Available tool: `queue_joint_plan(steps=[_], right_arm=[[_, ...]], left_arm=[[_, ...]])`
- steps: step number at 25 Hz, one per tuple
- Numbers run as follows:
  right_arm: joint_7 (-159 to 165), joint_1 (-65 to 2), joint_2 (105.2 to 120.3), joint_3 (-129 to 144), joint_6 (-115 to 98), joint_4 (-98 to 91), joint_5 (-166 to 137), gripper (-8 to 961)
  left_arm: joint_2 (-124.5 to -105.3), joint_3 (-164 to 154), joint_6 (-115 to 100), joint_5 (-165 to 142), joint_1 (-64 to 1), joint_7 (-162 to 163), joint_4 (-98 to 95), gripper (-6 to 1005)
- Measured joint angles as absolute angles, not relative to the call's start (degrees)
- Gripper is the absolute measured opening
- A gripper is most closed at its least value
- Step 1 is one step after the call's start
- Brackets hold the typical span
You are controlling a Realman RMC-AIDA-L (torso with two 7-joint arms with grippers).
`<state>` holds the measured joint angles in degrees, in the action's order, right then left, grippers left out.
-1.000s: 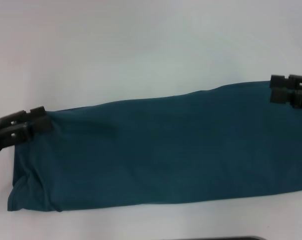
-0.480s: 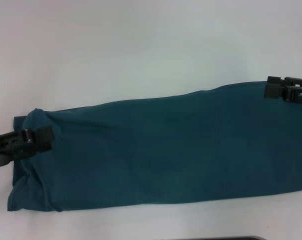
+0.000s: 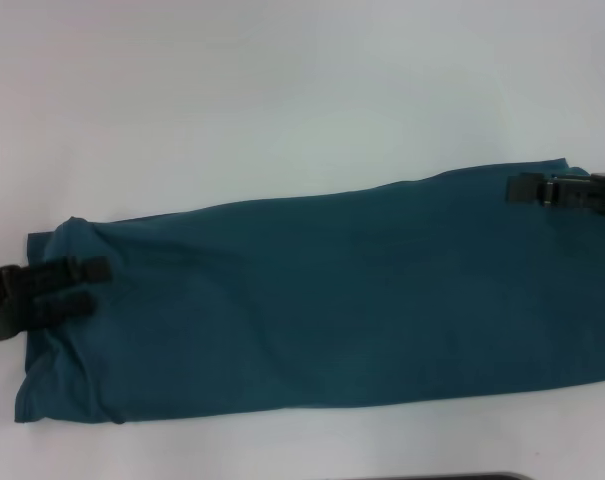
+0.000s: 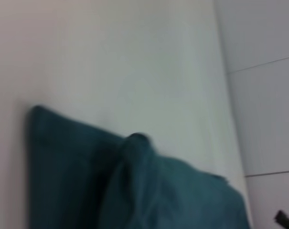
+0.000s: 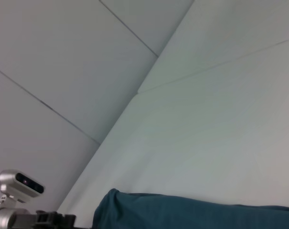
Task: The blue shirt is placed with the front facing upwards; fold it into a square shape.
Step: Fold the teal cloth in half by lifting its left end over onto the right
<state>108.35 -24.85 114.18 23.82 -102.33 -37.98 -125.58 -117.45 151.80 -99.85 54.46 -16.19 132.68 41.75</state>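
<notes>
Blue shirt [image 3: 322, 295] lies as a long folded band across the white surface [image 3: 282, 90], lettering hidden, far-left corner still rumpled. Left gripper [image 3: 90, 284] has let go of that corner and slid nearer along the left end, fingers spread apart over the cloth, holding nothing. Right gripper [image 3: 512, 190] has moved inward over the far-right edge; whether it pinches fabric, cannot tell. Lengthwise fold looks finished; likely next is regrasping the ends to fold crosswise.

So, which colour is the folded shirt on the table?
The blue shirt is a plain dark teal-blue with no print visible; the head view shows it best.
</notes>
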Motion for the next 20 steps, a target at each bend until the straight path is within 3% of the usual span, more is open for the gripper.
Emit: queue_joint_plan(steps=[20], right_arm=[[108.7, -25.0, 114.78, 23.2, -102.3, -37.8, -125.2, 885]], left_arm=[[-115.65, 156.2, -103.5, 49.7, -17.8, 133.1, 41.1, 872]])
